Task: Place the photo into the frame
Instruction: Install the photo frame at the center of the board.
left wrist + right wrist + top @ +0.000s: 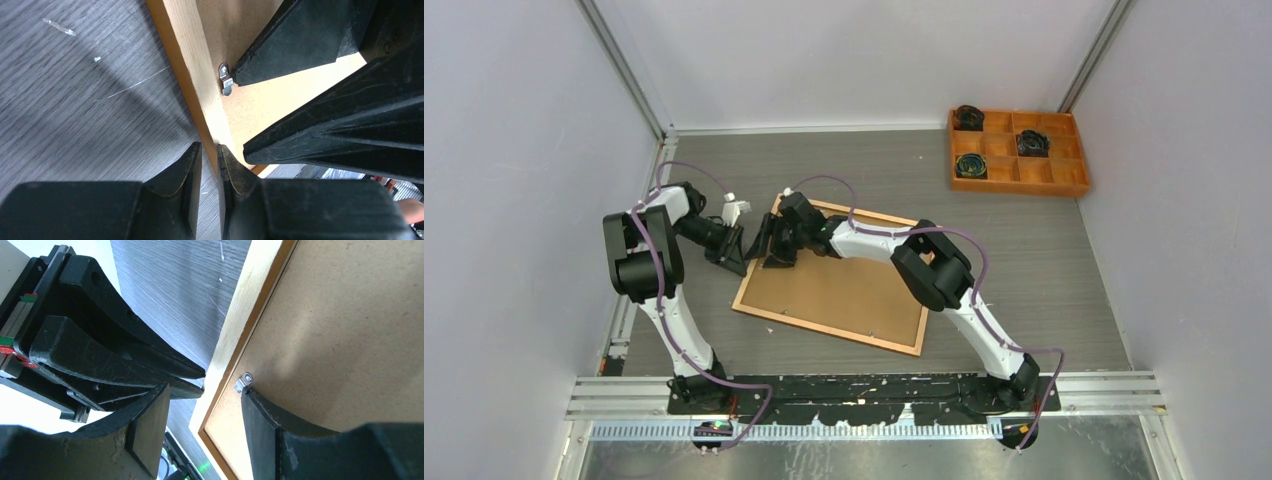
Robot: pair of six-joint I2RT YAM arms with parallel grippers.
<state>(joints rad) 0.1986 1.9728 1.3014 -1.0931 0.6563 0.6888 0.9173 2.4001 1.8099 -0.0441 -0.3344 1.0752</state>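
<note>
The grey wood-grain table [1034, 270] is occupied at its middle by the frame [824, 332], laid face down and slightly askew. Its opening is covered by the brown backing board [849, 292]. The photo is not seen in any view, and whether it lies beneath the board cannot be told.

The frame is judged to be stiff but light, with a slim wooden rail and a breakable pane underneath, so it is best held by the rail and not pressed at the centre. The board is judged to be thin and rigid. It is best lifted at an edge once its clips are turned.

The left gripper [208, 147] is set at the frame's left corner. Its jaws are drawn nearly together, with the tips against the outer rim, and no grasp is discernible. The right gripper [204, 388] is spread across the rail, with one finger outside the frame and the other on the board. Nothing is held.

That inner fingertip is placed against a small metal turn clip [245, 381], which is judged to be fiddly and slippery.
</note>
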